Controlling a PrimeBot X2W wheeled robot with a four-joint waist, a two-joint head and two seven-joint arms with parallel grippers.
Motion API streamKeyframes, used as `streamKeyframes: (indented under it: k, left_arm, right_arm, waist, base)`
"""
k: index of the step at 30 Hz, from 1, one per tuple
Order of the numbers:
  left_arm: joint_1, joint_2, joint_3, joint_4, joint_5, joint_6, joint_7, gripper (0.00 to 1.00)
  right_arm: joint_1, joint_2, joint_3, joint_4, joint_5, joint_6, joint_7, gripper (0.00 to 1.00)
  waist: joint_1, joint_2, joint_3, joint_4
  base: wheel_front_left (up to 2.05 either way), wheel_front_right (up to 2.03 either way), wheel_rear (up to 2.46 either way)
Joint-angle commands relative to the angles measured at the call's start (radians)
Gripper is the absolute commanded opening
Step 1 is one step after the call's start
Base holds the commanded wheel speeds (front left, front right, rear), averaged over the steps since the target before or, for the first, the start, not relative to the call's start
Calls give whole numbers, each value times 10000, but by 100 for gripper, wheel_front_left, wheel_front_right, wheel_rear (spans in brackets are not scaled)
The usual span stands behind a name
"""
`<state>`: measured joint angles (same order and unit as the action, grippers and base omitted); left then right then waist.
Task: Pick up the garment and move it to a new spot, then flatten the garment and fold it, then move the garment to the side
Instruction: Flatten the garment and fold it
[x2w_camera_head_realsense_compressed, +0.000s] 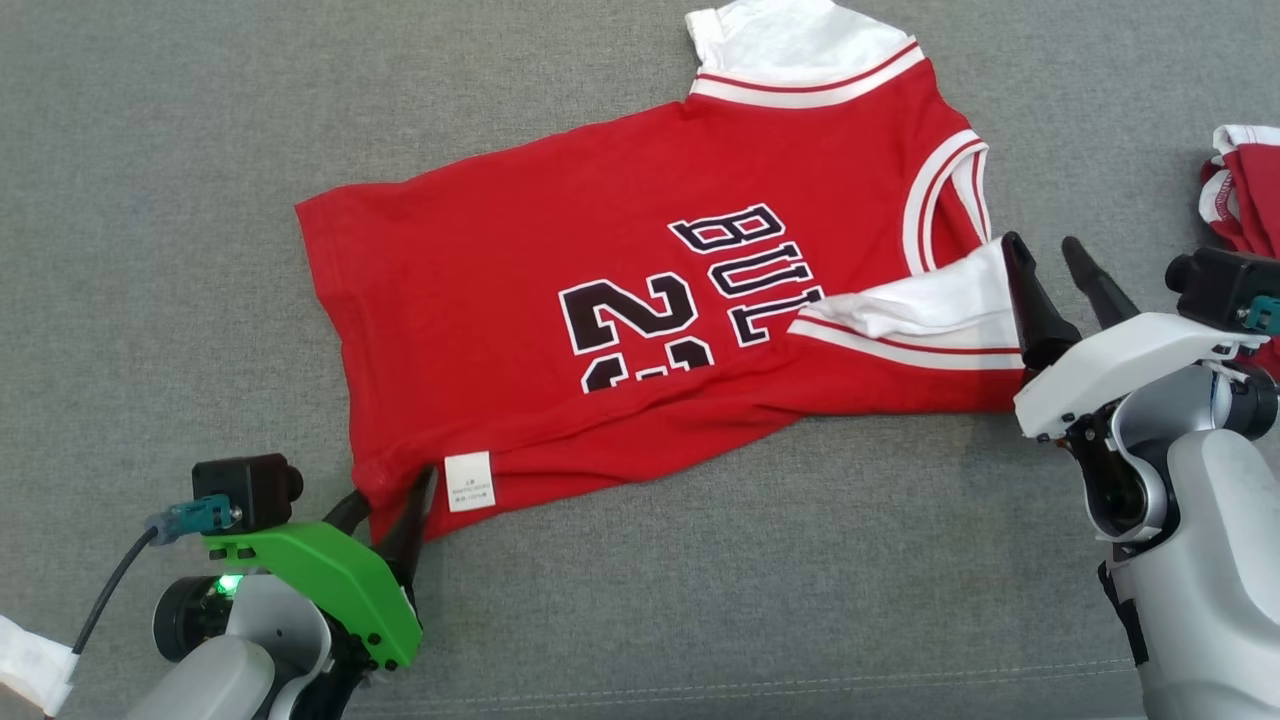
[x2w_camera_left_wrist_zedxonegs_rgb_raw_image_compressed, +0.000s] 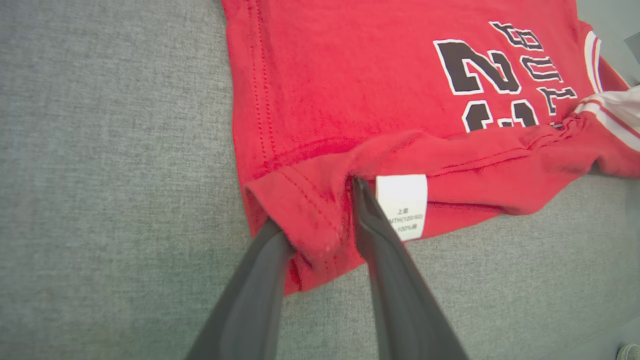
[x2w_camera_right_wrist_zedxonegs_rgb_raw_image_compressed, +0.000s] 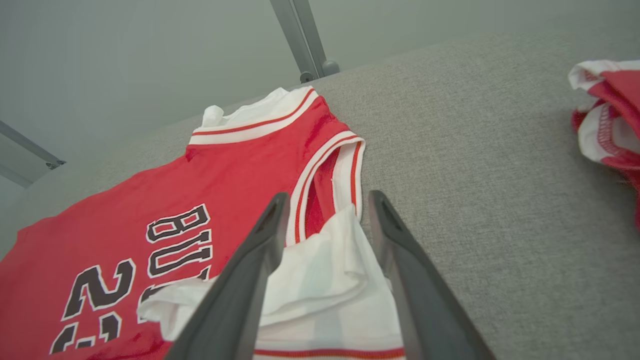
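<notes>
Red jersey (x2w_camera_head_realsense_compressed: 600, 300) with black-and-white lettering is lying spread on the grey fabric worktop (x2w_camera_head_realsense_compressed: 150, 200), hem toward the robot's left and white-trimmed neck toward its right. Its near long edge is sitting folded over. The left end effector (x2w_camera_head_realsense_compressed: 395, 490) is resting released at the near hem corner. Its two dark fingers are standing parted and straddling the bunched red cloth, one of them just beside the white care label (x2w_camera_head_realsense_compressed: 469, 480). The right end effector (x2w_camera_head_realsense_compressed: 1040, 240) is standing released too, fingers parted either side of the folded-over white sleeve (x2w_camera_head_realsense_compressed: 930, 300). A second red-and-white garment (x2w_camera_head_realsense_compressed: 1240, 180) is lying crumpled at the far right, apart from the jersey.
</notes>
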<state>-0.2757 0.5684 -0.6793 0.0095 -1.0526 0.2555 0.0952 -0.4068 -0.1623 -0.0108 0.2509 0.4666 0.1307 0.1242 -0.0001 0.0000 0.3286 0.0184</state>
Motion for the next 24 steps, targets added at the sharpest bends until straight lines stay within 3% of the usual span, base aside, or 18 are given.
streamKeyframes:
  k: [1, 8, 17, 24]
  left_arm:
    - [-35, -25, 36, 50, -46, 25, -47, 100]
    - [931, 177, 333, -230, -540, 40, -409, 100]
    - [1284, -50, 663, -194, -1113, -40, -568, 100]
    - [995, -290, 525, 264, -1280, -264, -287, 100]
  right_arm:
    - [-168, -78, 2, 45, -40, -2, -188, 100]
    - [675, -880, -76, -853, 49, -2, -550, 100]
    - [2232, -1813, 8, -1998, -82, -3, 1133, 100]
    - [2348, -1876, 307, -1887, -67, -3, 1986, 100]
  waist:
    - [1, 0, -13, -1]
    - [1, 0, -167, 0]
    - [1, 0, 121, -41]
    - [1, 0, 437, 14]
  base:
    - [0, 0, 0]
    - [0, 0, 0]
    - [0, 0, 0]
    - [0, 0, 0]
